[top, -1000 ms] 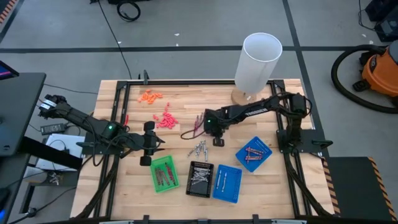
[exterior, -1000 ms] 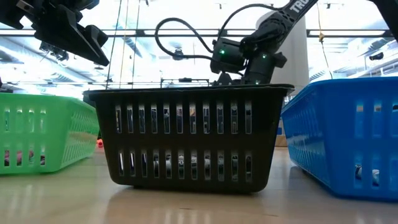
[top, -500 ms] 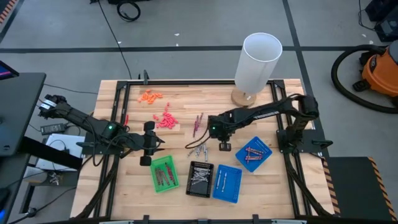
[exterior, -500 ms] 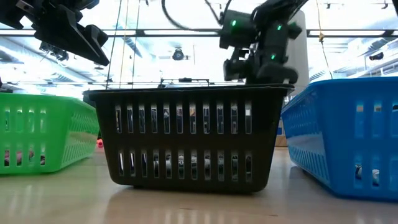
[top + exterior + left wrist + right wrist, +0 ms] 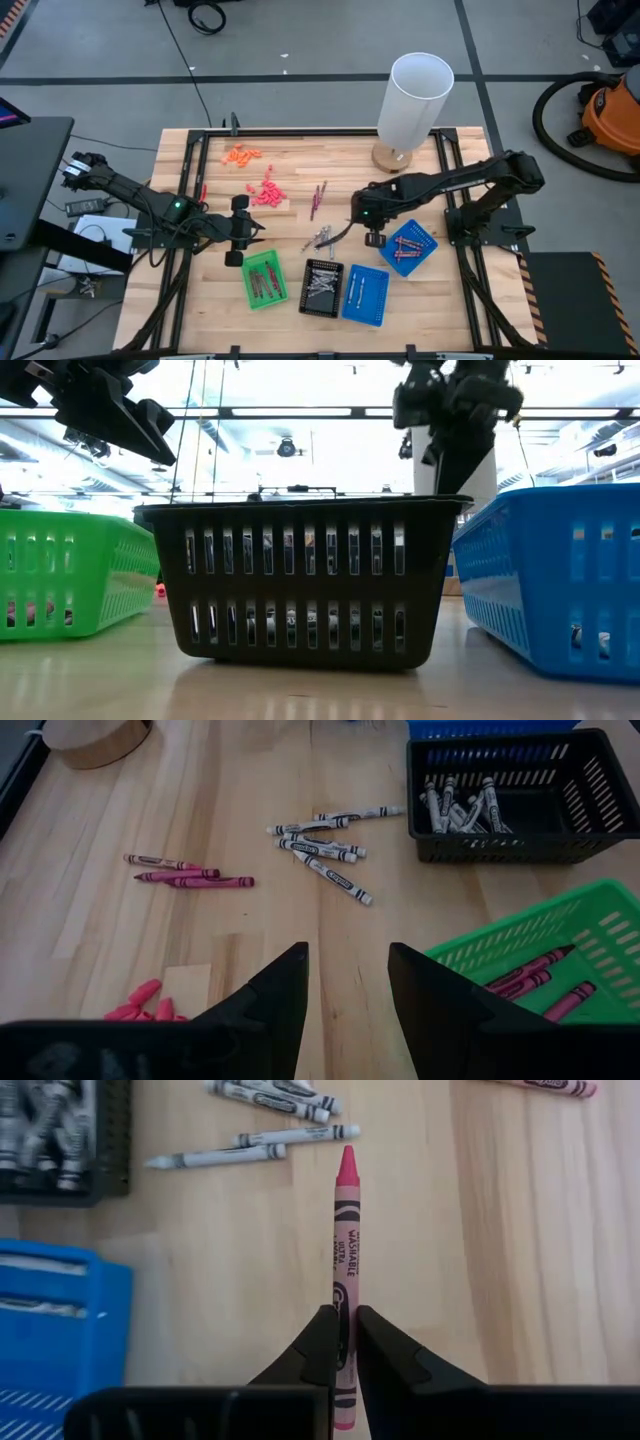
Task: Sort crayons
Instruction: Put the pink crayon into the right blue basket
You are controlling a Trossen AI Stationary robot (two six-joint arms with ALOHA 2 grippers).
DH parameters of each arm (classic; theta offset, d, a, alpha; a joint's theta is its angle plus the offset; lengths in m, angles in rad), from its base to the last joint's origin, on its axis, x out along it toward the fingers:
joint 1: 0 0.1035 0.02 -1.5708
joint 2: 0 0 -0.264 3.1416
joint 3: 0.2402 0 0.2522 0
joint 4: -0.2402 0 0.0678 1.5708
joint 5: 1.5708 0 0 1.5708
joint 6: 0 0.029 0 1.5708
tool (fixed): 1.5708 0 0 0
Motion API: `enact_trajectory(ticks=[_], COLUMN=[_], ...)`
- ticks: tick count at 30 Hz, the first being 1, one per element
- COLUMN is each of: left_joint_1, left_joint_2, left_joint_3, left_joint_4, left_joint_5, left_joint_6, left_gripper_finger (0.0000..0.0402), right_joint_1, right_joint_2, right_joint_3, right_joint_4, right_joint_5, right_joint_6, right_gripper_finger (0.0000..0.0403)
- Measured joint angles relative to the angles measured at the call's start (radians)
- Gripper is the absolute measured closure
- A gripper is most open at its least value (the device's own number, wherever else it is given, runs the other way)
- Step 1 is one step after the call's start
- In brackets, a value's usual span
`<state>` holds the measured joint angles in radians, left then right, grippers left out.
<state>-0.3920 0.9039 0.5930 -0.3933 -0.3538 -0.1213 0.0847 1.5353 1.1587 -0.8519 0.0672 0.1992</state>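
A: Where do you have the right gripper (image 5: pixel 374 238) now?

B: You hold it above the table (image 5: pixel 290 160), between the loose grey crayons (image 5: pixel 320 239) and the blue tray at the right (image 5: pixel 424 251). Its fingers (image 5: pixel 322 1342) are closed on one pink-red crayon (image 5: pixel 345 1270), which sticks out forward between them, tip away from the wrist.

A: And the left gripper (image 5: pixel 235 245)?

B: It hangs just above the far end of the green tray (image 5: pixel 249 288). Its fingers (image 5: pixel 283 990) are apart with nothing between them.

A: Where are the other crayons?

B: Some grey crayons lie in the black tray (image 5: pixel 308 305), and a few are loose on the table beside it. Three dark red crayons (image 5: pixel 188 875) lie on the wood, farther back. Dark red ones (image 5: pixel 530 972) are also in the green tray. The second blue tray (image 5: pixel 381 306) stands next to the black one. The pink bits (image 5: pixel 267 194) and orange bits (image 5: pixel 241 154) lie near the far left part.
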Motion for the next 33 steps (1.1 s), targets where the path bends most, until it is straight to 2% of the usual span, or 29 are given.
enact_trajectory(ticks=[13,25,33], left_joint_1=[0.000,0.000,0.000], left_joint_2=[0.000,0.000,0.000], left_joint_3=[0.000,0.000,0.000], left_joint_4=[-0.001,-0.001,0.001], left_joint_5=[0.000,0.000,0.000], left_joint_6=[-0.014,0.004,0.035], left_gripper_finger=[0.0251,0.0251,0.0251], right_joint_1=[0.104,0.194,0.294], right_joint_2=[-0.060,-0.077,-0.077], right_joint_3=[0.001,0.001,-0.075], right_joint_4=[-0.141,-0.260,-0.273], right_joint_5=[0.095,0.082,0.037], right_joint_6=[0.145,0.270,0.383], right_gripper_finger=[0.0367,0.0367,0.0367])
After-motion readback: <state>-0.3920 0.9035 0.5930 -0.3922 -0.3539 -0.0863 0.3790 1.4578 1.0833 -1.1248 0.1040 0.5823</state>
